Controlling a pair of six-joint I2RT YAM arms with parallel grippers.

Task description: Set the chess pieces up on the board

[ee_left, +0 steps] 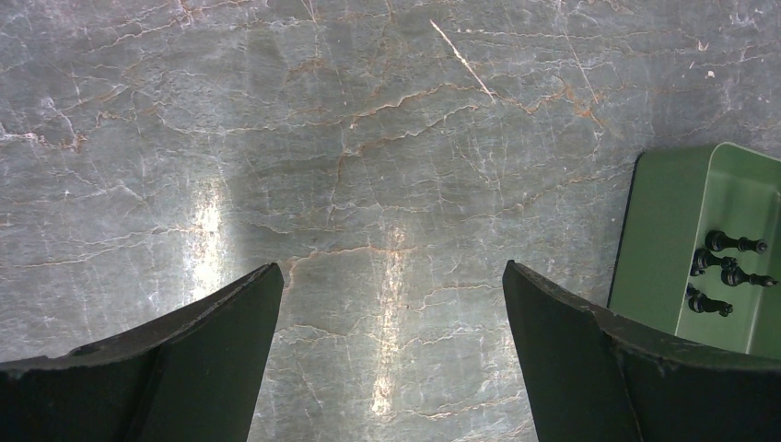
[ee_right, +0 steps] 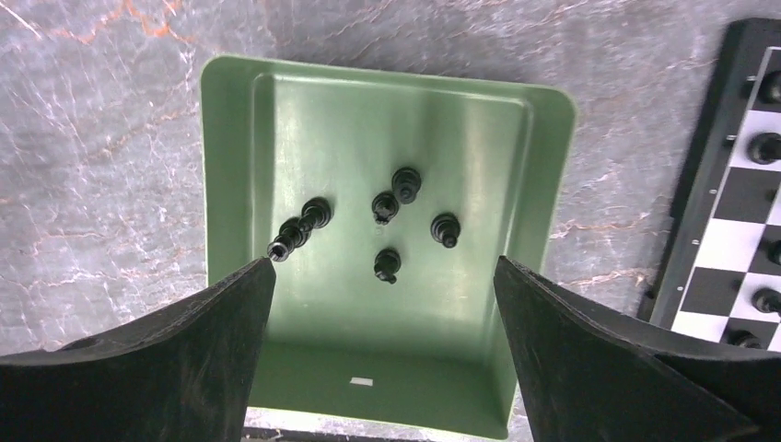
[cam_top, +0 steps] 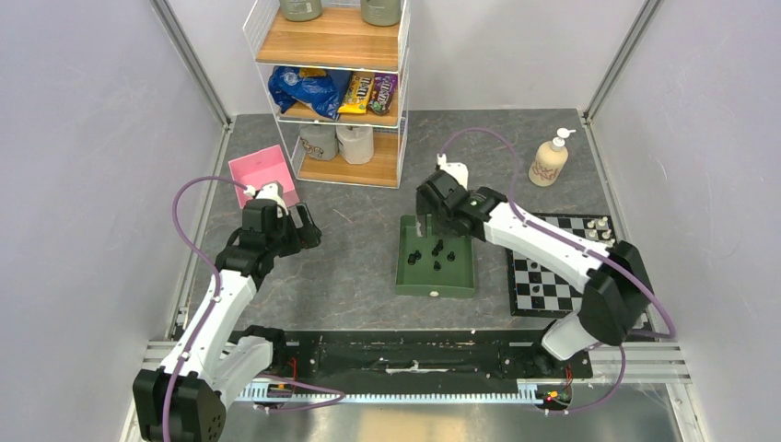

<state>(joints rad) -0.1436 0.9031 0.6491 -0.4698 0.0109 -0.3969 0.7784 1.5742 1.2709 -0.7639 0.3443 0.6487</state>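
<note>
Two black fingers (ee_right: pixel 157 368) fill the bottom of the right wrist view. The right gripper (ee_right: pixel 384 265) is spread wide with nothing in it, hanging over the tray (ee_right: pixel 230 138). Count with me: one green tray, and in it four black pieces (ee_right: pixel 446 228), two of them close together. There's also a dark clump (ee_right: pixel 295 230) at the left that could be one piece or two; I can't split it. All of them sit in the gap between the fingertips, none touched. The clump's end lies just beside the tip on the left of the view, and the nearest single piece sits right on the line between the two tips. They're tiny, glossy black and knob-topped; which men they are is too small to tell.

One board (ee_right: pixel 737 212) next, black and white squares in a dark border, near the tray on its right with a strip of table between. At least four black pieces stand along the part the wrist view shows. From above, a few white pieces (cam_top: pixel 599 227) cluster at its far right corner, too small to count, and the right arm covers part of the board.

Over to the left gripper (ee_left: pixel 391 267): equally wide, empty, above bare table (ee_left: pixel 368 138), with the tray's edge at the right of its view. Further back there's one soap bottle (cam_top: pixel 549 159), one shelf (cam_top: pixel 332 55) and one pink box (cam_top: pixel 262 175).
</note>
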